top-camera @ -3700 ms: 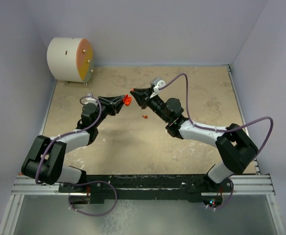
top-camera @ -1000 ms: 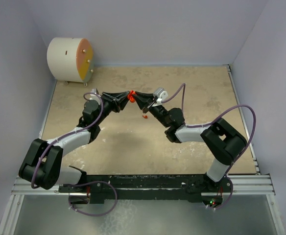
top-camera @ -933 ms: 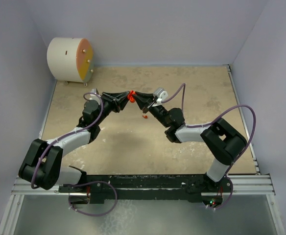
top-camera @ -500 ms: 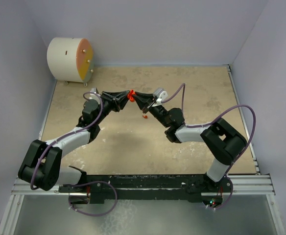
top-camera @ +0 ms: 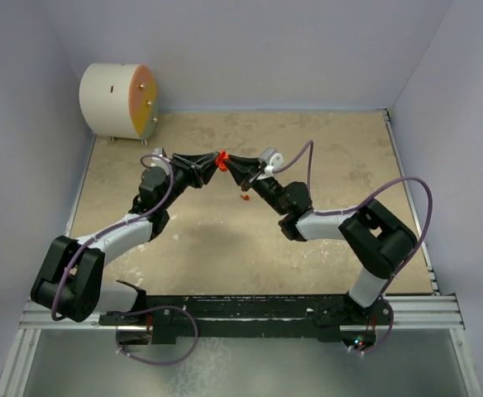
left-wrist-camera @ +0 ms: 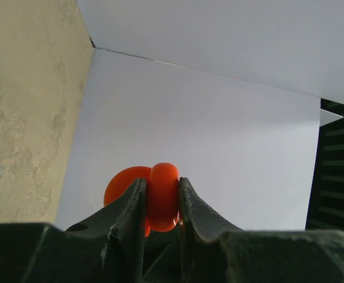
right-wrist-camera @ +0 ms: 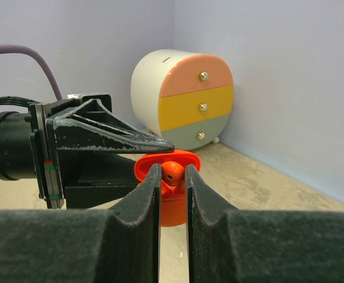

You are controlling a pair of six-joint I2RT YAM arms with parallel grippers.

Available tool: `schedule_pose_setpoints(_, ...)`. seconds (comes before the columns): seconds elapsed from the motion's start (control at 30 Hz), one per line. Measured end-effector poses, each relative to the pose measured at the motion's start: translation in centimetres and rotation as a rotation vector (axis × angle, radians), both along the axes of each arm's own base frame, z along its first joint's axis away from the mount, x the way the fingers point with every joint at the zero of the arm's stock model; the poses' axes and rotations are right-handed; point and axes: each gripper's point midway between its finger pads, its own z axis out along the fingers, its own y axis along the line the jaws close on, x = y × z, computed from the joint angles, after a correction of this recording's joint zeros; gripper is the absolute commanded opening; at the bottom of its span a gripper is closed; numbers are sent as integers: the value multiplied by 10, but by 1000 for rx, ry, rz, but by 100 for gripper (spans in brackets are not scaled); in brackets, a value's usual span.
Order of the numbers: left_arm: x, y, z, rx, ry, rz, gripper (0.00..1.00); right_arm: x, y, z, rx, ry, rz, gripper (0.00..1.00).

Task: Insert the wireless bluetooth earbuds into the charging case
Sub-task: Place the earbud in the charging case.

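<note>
Over the last few seconds the left arm has risen toward the right one. The gap that stood between the two tips has closed, and they now meet nose to nose above the middle of the worktop (top-camera: 324,240). The left end effector (left-wrist-camera: 162,184) is clamped on the red charging case (left-wrist-camera: 163,203). Its fingers press against both flanks, and the round lid (left-wrist-camera: 120,186) stands open behind them.

The right end effector (right-wrist-camera: 172,170) pinches a red earbud (right-wrist-camera: 172,173) between fingers that are almost together. It holds the bud right at the open case, in front of the raised lid and above the case's body. I cannot tell whether the bud already touches its seat.

A second red earbud (top-camera: 244,197) lies on the worktop just nearer than the meeting tips, close beside the right arm's wrist. A drum-shaped drawer unit (top-camera: 117,101) with peach, yellow and grey fronts stands in the far left corner, well apart from both arms.
</note>
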Motion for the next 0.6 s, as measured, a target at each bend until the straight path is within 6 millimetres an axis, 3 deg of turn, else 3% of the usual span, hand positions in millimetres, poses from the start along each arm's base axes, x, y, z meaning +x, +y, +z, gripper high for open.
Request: schedule_pose_setpoints(0.6, 3, 0, -3, 5, 10, 6, 0, 1, 1, -7, -8, 34, 5, 61)
